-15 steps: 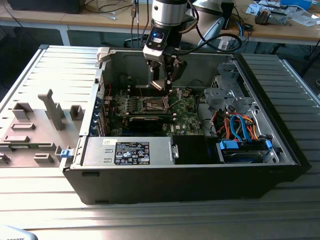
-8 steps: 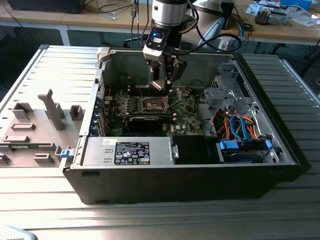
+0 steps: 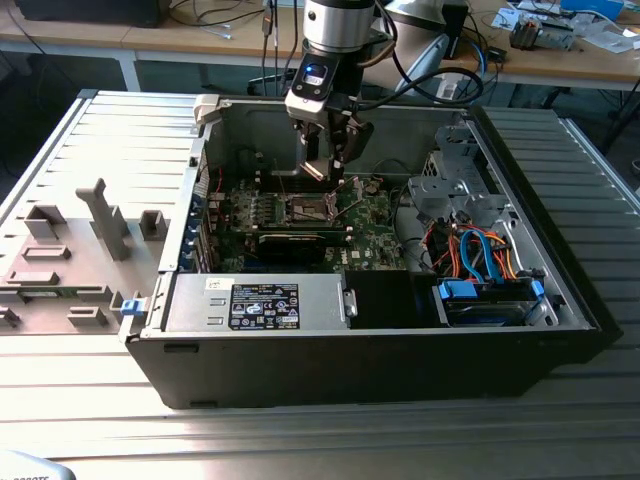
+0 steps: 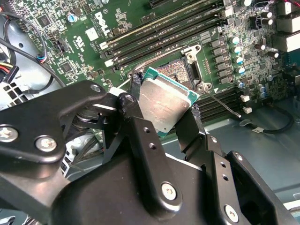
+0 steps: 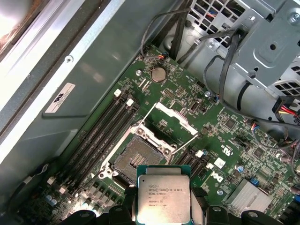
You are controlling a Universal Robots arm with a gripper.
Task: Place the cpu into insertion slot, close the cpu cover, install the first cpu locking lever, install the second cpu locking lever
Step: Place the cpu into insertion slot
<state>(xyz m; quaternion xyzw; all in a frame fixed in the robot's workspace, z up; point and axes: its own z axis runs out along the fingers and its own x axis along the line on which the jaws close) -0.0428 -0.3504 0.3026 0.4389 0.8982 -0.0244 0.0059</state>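
Your black-fingered tool (image 4: 165,96) pinches the thin silver-topped square cpu (image 5: 163,199) above, and slightly off, the bare dark insertion slot (image 5: 136,157)

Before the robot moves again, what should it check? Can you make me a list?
1. The cpu is pinched by its edges in the gripper: ok.
2. The cpu cover is swung open: ok.
3. The insertion slot is empty, with nothing lying in it: ok.
4. The locking lever is unhooked and sticks out to the side: ok.
5. The cpu is lined up square over the insertion slot: cannot tell.
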